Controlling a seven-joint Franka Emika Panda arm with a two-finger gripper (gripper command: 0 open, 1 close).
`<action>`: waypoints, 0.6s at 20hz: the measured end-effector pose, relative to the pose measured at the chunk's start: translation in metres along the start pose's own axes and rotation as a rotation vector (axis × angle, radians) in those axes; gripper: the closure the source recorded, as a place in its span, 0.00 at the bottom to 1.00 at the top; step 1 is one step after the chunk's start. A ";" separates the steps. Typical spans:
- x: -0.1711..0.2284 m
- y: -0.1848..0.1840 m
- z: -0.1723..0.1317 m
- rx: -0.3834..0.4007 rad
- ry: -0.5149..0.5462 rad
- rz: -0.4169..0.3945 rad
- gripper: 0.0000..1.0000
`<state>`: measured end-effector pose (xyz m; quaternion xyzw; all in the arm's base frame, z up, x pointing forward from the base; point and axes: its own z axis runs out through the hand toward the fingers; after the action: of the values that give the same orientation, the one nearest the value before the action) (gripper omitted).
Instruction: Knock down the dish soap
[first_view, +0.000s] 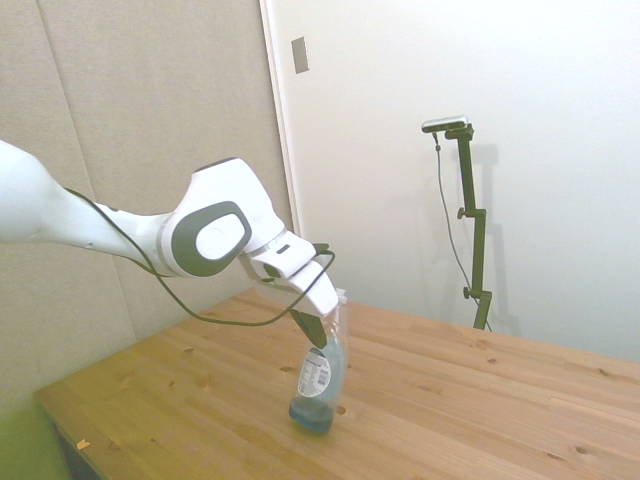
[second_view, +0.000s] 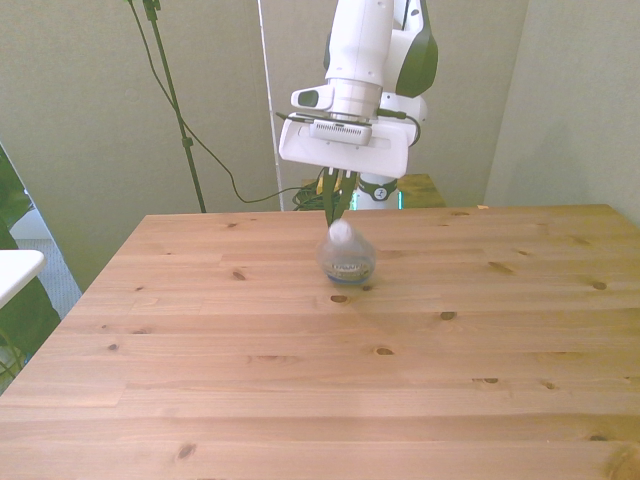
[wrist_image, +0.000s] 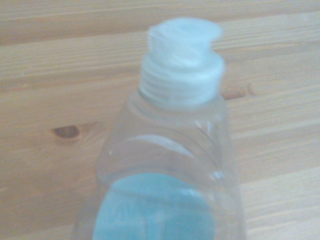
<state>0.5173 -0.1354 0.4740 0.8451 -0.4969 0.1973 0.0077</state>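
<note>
The white arm (first_view: 120, 235) is stretched out and bent downward at the wrist; the gripper (second_view: 333, 197) is held with fingers close together.

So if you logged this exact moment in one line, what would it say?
task: knock down dish soap | dish soap: tilted, base on table | gripper: against its upper part | status: not down yet

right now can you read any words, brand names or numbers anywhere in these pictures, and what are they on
None can be read.
Dish soap label: dark print shows in the side view, too small and blurred to read.
Same label in the front view: a faint smear, unreadable.
Wrist view: only the white cap, clear bottle shoulder and a blue label, no print.
Gripper and wooden table: no lettering visible.
</note>
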 end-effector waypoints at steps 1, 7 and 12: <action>0.004 -0.007 0.008 0.005 0.009 0.005 1.00; 0.025 -0.058 0.042 0.036 0.051 0.042 1.00; 0.052 -0.074 0.060 0.035 0.094 0.073 1.00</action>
<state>0.6211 -0.1539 0.4502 0.8161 -0.5230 0.2457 0.0091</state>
